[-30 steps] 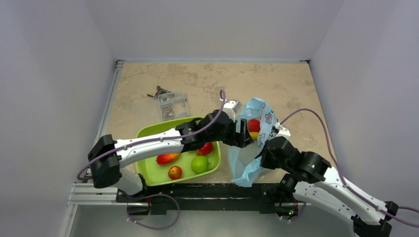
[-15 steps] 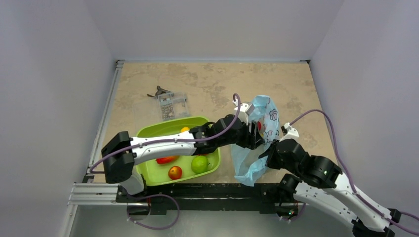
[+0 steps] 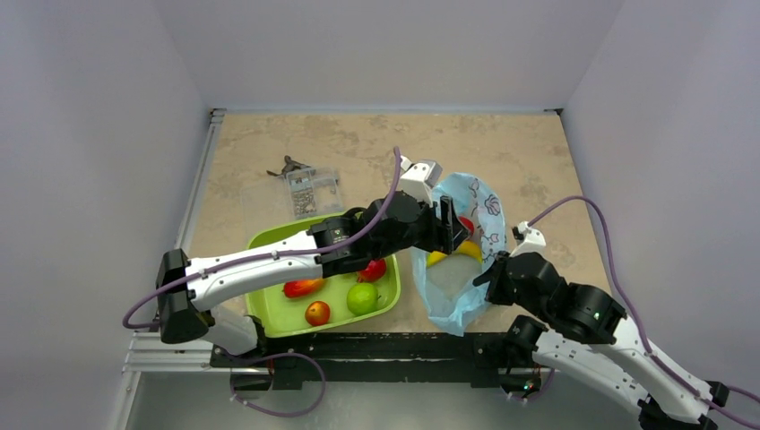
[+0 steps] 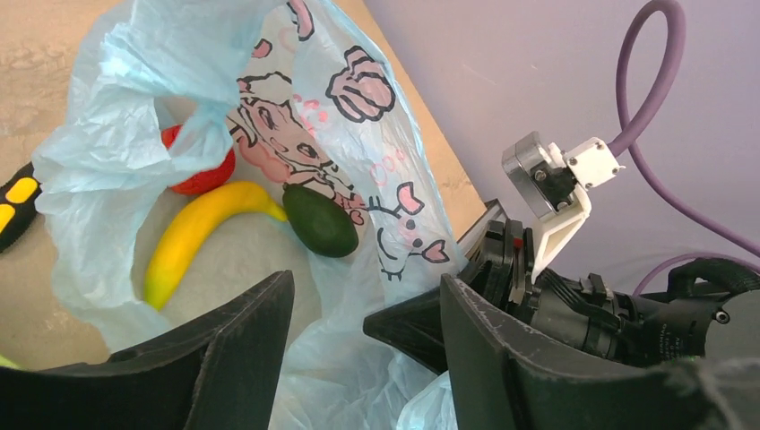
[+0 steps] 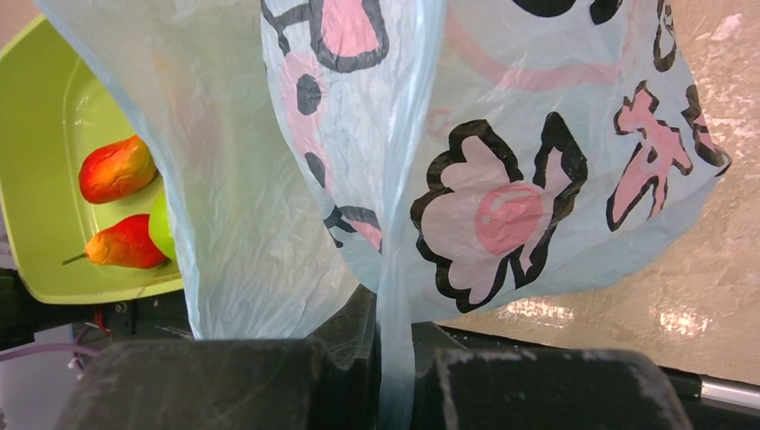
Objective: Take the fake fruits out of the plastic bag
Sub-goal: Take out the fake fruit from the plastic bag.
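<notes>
Yellow banana, avocado in bag (crinkly)

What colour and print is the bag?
The bag is light blue with black-and-pink cartoon prints, clearest in right wrist view.

One bag holds three fruits: one banana, one avocado and one red ball. One tray shows four: one mango, one red fruit, one green apple and one small apple. The arm crossing it may hide more. One clear box.
</notes>
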Controlling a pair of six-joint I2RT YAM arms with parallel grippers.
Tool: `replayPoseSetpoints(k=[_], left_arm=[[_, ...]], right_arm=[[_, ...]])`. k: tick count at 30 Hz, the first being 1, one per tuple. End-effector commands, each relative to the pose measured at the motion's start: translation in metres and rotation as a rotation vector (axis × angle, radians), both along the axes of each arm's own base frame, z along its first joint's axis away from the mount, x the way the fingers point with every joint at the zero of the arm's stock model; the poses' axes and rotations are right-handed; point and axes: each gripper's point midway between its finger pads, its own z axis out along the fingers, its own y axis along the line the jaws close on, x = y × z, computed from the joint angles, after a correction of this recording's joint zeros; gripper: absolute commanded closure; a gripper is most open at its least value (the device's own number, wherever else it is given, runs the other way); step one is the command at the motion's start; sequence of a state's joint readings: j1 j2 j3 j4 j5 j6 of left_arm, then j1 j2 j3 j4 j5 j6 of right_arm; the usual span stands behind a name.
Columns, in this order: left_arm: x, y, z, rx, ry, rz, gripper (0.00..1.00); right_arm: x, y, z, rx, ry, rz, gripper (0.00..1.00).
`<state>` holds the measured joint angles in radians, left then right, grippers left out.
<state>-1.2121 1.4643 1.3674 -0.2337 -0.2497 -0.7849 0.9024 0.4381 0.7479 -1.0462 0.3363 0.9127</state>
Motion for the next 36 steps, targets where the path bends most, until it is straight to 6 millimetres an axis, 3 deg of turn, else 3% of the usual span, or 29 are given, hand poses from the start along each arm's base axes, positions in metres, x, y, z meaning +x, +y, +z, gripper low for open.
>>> replayPoseSetpoints(k=[1, 3, 8, 14, 21, 29, 36], left_arm=[[-0.003, -0.022, 0.010, -0.049, -0.003, -0.048, 0.44], [0.001, -0.036, -0.001, -0.030, 0.004, -0.057, 0.48], [0.024, -0.058, -0.053, 0.040, 0.096, 0.001, 0.52], [0.056, -0.051, -0.112, 0.120, 0.156, 0.143, 0.61], [0.068, -0.058, -0.135, 0.093, 0.164, 0.144, 0.65], [0.110, -0.057, -0.169, 0.133, 0.197, 0.259, 0.62], [0.135, -0.072, -0.183, 0.182, 0.136, 0.293, 0.20]], right_arm=[[0.009, -0.001, 0.021, 0.014, -0.076, -0.008, 0.99], [0.010, 0.000, 0.023, 0.020, -0.084, -0.006, 0.99], [0.011, 0.000, 0.027, 0.033, -0.106, 0.000, 1.00], [0.009, 0.000, 0.030, 0.059, -0.119, 0.004, 1.00], [0.008, 0.001, 0.032, 0.083, -0.132, 0.009, 1.00], [0.008, 0.002, 0.032, 0.072, -0.137, 0.022, 1.00], [0.008, 0.001, 0.036, 0.096, -0.157, 0.025, 1.00]])
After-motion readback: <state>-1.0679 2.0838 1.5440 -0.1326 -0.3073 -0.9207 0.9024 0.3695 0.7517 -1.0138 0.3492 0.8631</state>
